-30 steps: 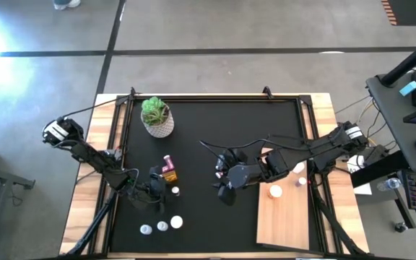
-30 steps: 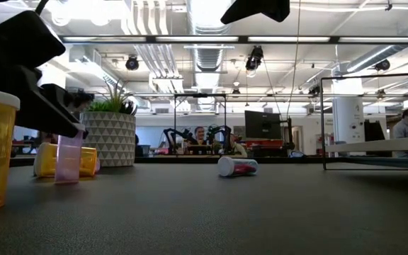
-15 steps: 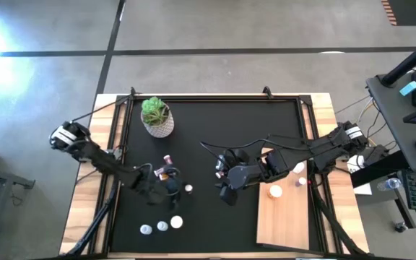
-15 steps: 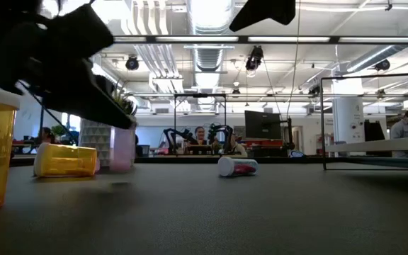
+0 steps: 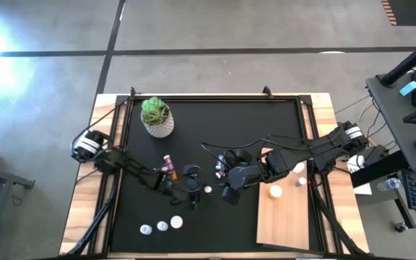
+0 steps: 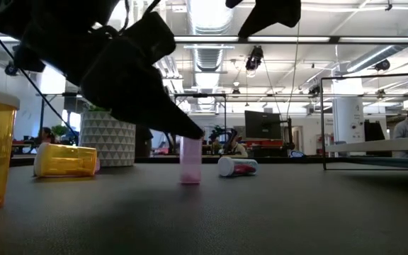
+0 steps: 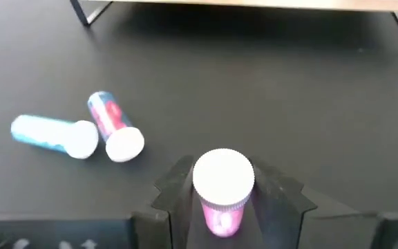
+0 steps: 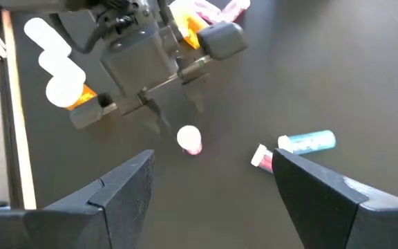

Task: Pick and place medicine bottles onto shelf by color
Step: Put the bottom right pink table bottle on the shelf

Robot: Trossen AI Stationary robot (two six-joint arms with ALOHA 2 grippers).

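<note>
Our left gripper reaches out over the middle of the black mat, its two fingers closed on a pink bottle with a white cap. From the left wrist we see that cap from above, sitting between the dark fingers, with the pink body showing below it. In the low view the pink bottle stands upright on the mat under the dark bulk of the arm.

Our right gripper hovers near it, just to the right, with its fingers spread wide and nothing between them. From the right wrist we look past those fingers at the left gripper and the pink bottle at its tips.

Just beyond the pink bottle lie two bottles on their sides, a teal one and a pink-and-blue one, touching at their caps. Behind the left arm a magenta bottle sits beside an orange bottle, near the potted plant. Three white-capped bottles stand in a row by the near edge of the mat.

On the right the wooden board carries a white-capped bottle, with two more bottles at its far end by the right arm.
</note>
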